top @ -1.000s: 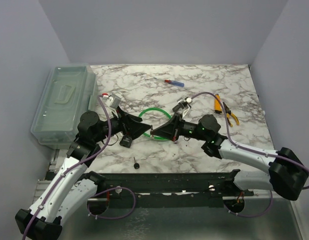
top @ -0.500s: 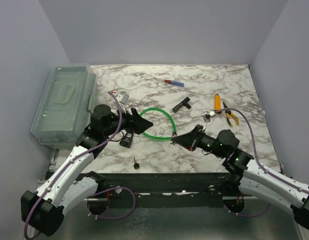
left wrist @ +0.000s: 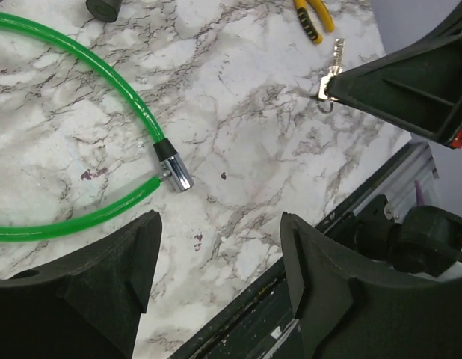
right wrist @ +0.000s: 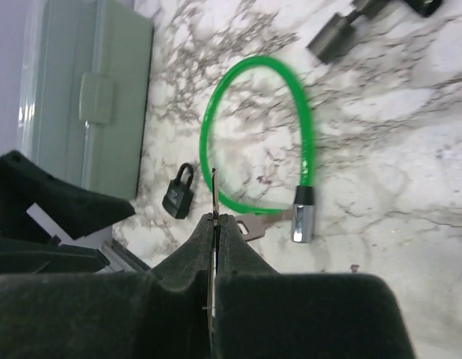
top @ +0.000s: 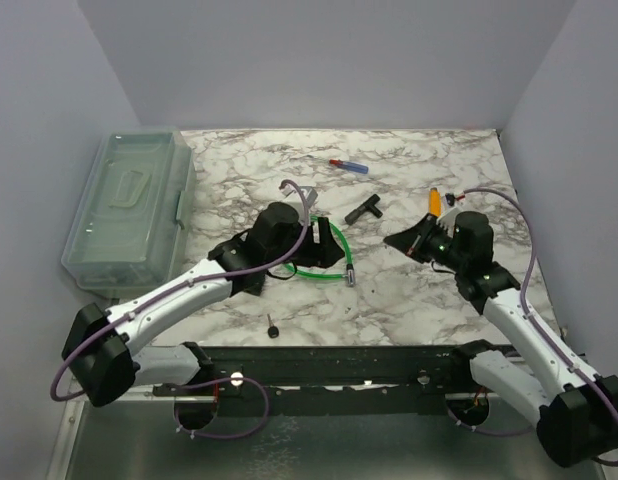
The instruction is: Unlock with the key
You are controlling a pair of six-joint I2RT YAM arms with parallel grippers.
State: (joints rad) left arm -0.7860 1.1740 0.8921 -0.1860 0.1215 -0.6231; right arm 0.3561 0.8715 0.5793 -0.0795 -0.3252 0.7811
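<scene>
The key [left wrist: 333, 69] is pinched between the closed fingers of the right hand [right wrist: 214, 224] and held clear of the table [top: 409, 300], with its ring hanging at the fingertips. In the right wrist view it shows edge-on as a thin blade sticking out of the grip. It is well to the right of the metal end [left wrist: 175, 173] of the green cable [top: 334, 235], and near the pliers [left wrist: 313, 19].

The left hand [left wrist: 220, 232] is spread wide and holds nothing. It hovers over the cable, and in its own view the metal end lies just ahead of the gap between its fingers. The padlock [right wrist: 179, 192] lies on the table left of the cable loop, toward the box [top: 129, 205]. In the top view the left arm mostly hides it.

Half a second ago the right hand was close to the metal end. It has since pulled back and to the right, taking the key with it. The left arm, which was bent back at the left edge of the loop, has stretched out to the right across it. A second ago the two hands met tip to tip at the middle of the table; now they are well apart. The cable has not moved.
</scene>
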